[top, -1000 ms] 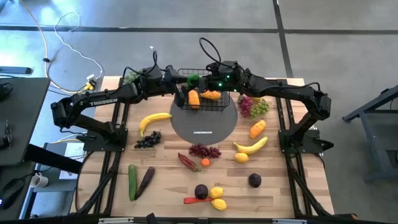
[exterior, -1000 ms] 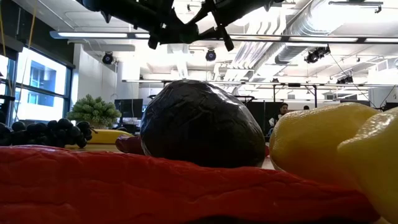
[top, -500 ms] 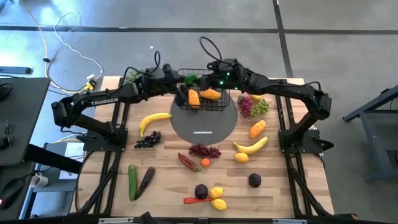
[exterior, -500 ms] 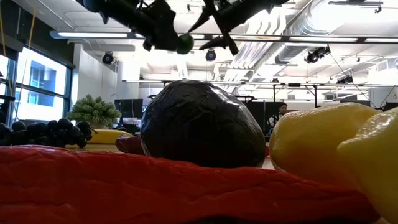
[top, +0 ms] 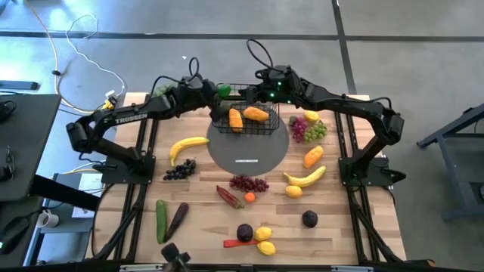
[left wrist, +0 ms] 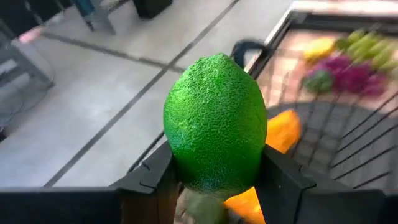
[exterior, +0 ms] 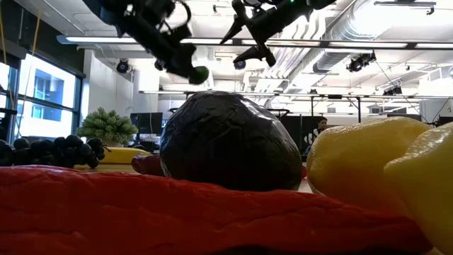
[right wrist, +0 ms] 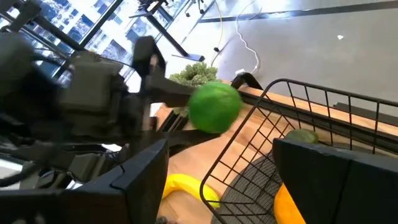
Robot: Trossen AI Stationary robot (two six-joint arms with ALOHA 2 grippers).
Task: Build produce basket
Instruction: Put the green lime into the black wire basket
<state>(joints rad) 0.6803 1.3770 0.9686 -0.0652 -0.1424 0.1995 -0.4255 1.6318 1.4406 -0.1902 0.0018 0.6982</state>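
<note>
The black wire basket stands on a grey disc at the far middle of the table, with two orange pieces in it. My left gripper is shut on a green lime, just beyond the basket's far left corner. The lime fills the left wrist view and shows in the low view. My right gripper stands open over the basket's far rim, a short way from the lime, with nothing between its fingers. My left gripper pinches the lime between its two fingers, one finger on each side of the lime's lower half. The fingers come from the table's left, slanting a little downward. The lime stands with its long axis up in the hold and is lifted clear of basket and table.
Loose produce lies across the table: a banana, dark grapes, red grapes, a cucumber, lemons, a dark plum, another banana, and grapes. A leafy bunch sits at the far left.
The lime sat between both grippers over the basket's far rim. My right gripper has opened and let go of it and drawn back a little toward the table's right. My left gripper has carried the lime toward the table's left and somewhat downward, rolling its wrist.
</note>
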